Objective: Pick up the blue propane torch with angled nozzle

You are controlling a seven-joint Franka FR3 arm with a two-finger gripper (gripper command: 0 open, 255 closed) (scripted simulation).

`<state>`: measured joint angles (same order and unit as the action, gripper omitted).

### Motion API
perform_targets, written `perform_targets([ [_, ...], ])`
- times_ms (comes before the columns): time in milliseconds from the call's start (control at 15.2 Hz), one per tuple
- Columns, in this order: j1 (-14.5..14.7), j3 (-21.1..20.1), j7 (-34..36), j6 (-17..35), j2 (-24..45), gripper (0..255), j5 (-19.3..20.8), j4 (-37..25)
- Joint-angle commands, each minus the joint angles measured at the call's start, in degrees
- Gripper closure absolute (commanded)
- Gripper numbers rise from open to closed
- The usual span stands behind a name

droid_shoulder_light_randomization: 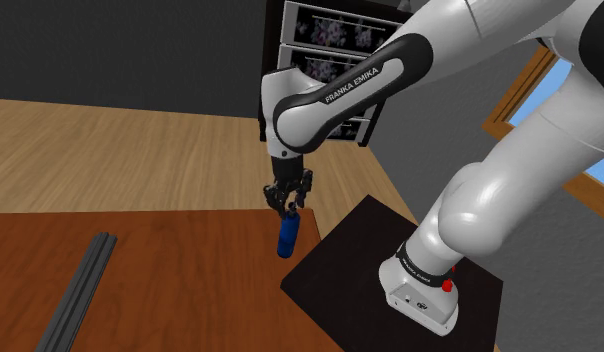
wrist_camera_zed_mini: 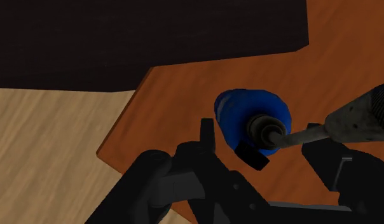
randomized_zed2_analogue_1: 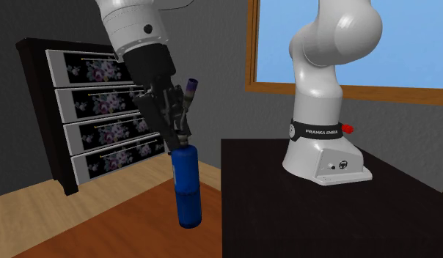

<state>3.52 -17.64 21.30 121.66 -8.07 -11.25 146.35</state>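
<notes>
The blue propane torch [droid_shoulder_light_randomization: 287, 238] stands on the reddish-brown table [droid_shoulder_light_randomization: 170, 270] near its far corner, beside the black stand. Its blue cylinder [randomized_zed2_analogue_1: 187, 187] carries a dark neck and a grey angled nozzle [randomized_zed2_analogue_1: 191, 89] that points up and away. My black gripper [randomized_zed2_analogue_1: 180, 132] has come down over the top of the torch, a finger on each side of the neck. In the wrist view the blue cylinder [wrist_camera_zed_mini: 238, 114] lies just below the gripper [wrist_camera_zed_mini: 267, 140], and a gap shows between the neck and one finger [wrist_camera_zed_mini: 206, 137]. The nozzle [wrist_camera_zed_mini: 356, 118] runs out past the other finger.
A grey rail [droid_shoulder_light_randomization: 85, 290] lies on the table toward the shoulder view's lower left. The black stand [droid_shoulder_light_randomization: 360, 260] borders the table next to the torch. Against the far wall is a dark drawer cabinet with flowered fronts [randomized_zed2_analogue_1: 95, 117]. Light wooden floor [droid_shoulder_light_randomization: 120, 150] lies beyond the table.
</notes>
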Motion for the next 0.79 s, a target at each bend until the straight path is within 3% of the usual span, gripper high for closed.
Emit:
perform_targets([
  [0, -0.02, 0.01, -0.01, 0.12, 0.11, 255, 0.03, 0.00],
  [528, -0.04, 0.03, -0.03, 0.09, 0.11, 255, 0.06, -0.04],
  [726, -0.02, 0.22, -0.09, -2.60, -1.81, 255, -0.15, -0.84],
])
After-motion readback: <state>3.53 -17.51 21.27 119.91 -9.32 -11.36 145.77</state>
